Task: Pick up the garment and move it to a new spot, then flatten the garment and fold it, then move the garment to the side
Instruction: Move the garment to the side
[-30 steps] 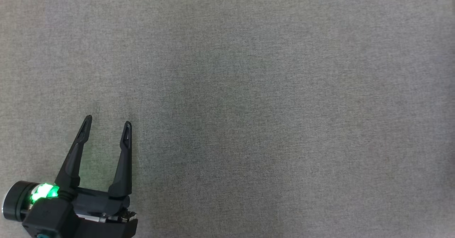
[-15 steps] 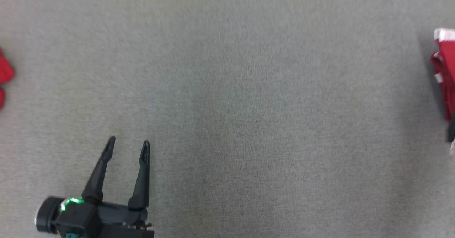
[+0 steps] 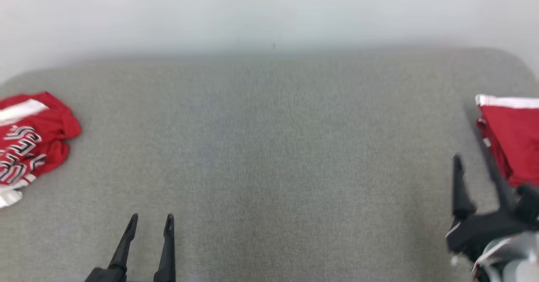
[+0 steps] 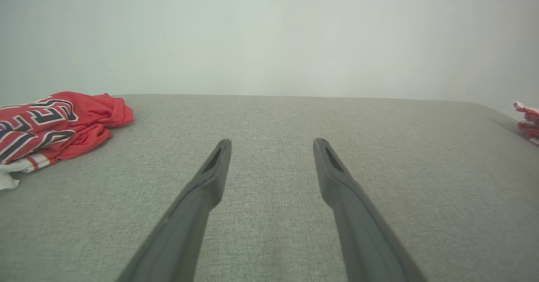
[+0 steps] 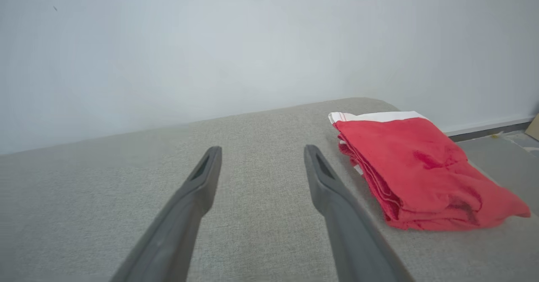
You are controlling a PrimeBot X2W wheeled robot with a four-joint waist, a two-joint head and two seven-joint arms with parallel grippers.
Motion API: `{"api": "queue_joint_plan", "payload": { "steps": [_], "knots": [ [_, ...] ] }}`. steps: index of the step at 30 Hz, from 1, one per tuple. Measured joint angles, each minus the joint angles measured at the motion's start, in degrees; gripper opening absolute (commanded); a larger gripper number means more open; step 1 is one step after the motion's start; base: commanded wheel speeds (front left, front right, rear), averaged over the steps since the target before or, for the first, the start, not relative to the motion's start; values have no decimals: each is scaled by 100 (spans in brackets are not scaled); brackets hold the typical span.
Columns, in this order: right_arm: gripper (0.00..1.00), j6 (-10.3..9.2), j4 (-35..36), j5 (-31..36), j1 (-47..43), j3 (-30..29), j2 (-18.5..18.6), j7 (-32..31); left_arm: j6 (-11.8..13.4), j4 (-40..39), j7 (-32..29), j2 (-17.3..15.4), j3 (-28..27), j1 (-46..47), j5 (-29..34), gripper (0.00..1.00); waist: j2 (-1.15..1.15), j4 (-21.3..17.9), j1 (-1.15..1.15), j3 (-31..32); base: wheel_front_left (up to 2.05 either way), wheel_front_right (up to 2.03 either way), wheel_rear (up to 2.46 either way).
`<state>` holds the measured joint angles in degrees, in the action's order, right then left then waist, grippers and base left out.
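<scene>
A folded red garment with a white band lies at the right edge of the grey padded surface. My right gripper stands open just left of it, not touching it; in the right wrist view the gripper holds nothing, and the folded garment lies beside its right finger. A crumpled red jersey with black-and-white lettering lies at the far left. My left gripper is open and empty near the front, right of that jersey; the left wrist view shows the gripper and the jersey.
A pale wall rises right behind the surface. The surface's far corners are rounded. Past its right edge, the right wrist view shows the floor and a baseboard. Bare grey fabric stretches between the two garments.
The head camera has tilted up, so the wall, both red garments and my right gripper have come into the picture. My left gripper now sits lower in it, still open.
</scene>
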<state>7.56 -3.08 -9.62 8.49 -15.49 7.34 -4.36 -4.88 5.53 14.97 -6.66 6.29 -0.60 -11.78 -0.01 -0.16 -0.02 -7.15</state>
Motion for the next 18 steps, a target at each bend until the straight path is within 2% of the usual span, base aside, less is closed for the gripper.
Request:
{"api": "queue_joint_plan", "payload": {
  "steps": [9, 18],
  "knots": [
    [100, 0, 130, -35, -874, 914, -271, 449, -12, 187, 7, 75, -315, -238, 16, 100, 0, 35, 0, 694, 0, 0, 0],
    [100, 0, -56, 236, -1207, 1076, -383, 648, -14, 296, 7, 214, -654, -424, 126, 100, 0, 49, 1, 1023, 0, 0, 0]
  ]
}}
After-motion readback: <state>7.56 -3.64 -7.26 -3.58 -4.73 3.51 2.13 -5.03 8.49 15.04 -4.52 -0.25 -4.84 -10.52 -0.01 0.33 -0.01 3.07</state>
